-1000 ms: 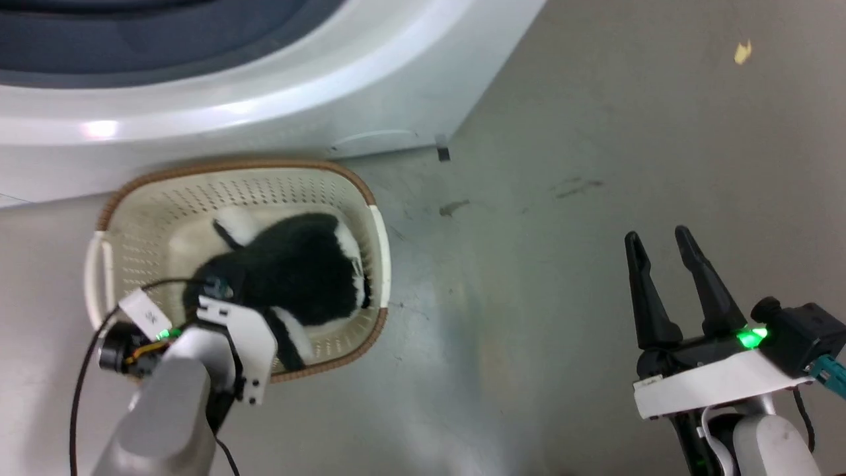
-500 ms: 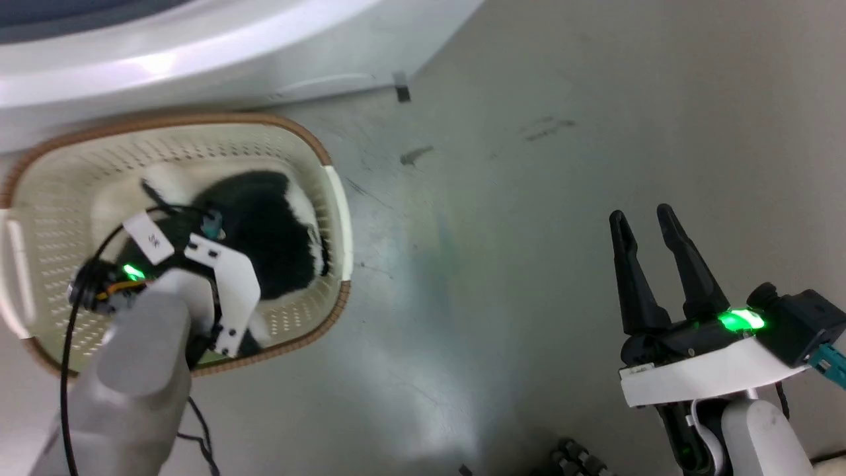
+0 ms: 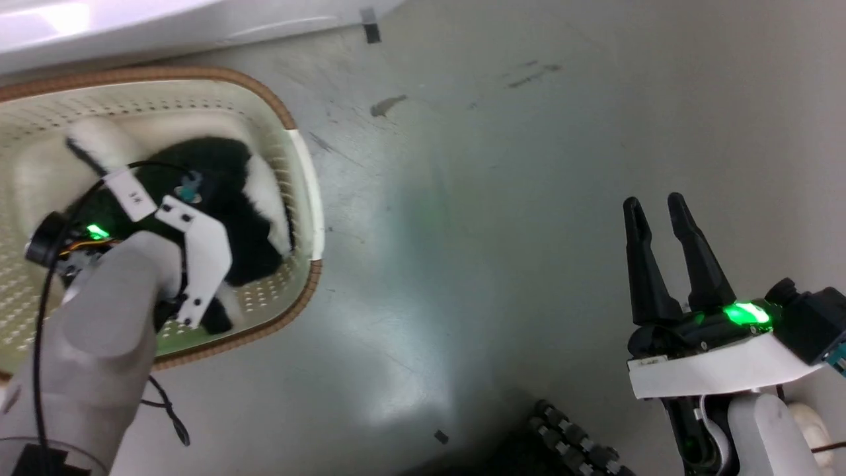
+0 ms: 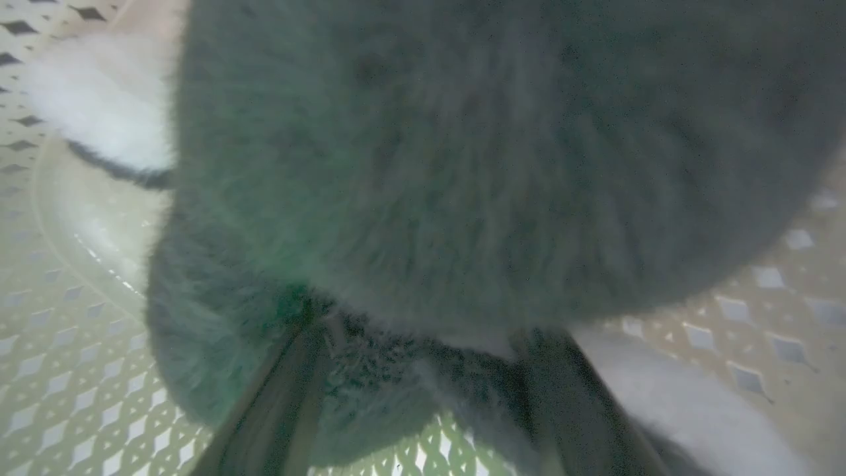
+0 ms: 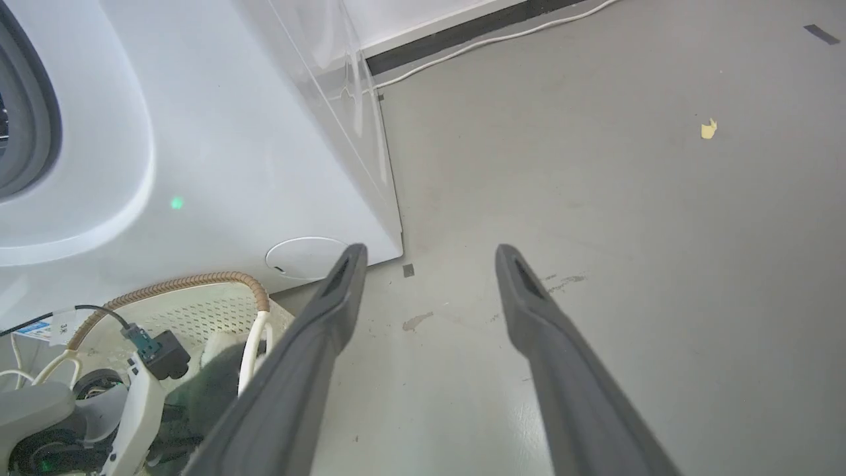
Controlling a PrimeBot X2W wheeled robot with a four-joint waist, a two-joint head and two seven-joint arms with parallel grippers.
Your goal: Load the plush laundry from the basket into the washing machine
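Plush toy (image 3: 231, 198) lying in the basket (image 3: 198, 70), on the floor (image 3: 496, 198) just in front of the washing machine (image 3: 132, 26). Over the last second the head camera has swung, so the washer now shows only along the top edge; the basket itself has not moved. The left gripper (image 4: 429, 357) has advanced from the near rim to above the toy's body. Its jaws stand apart, tips sunk in dark fur and not yet pinched together. The right gripper (image 3: 654, 201) hangs well apart over bare floor, jaws spread and holding nothing, as before. Judged stage: reach complete, grasp pending, loading not begun.
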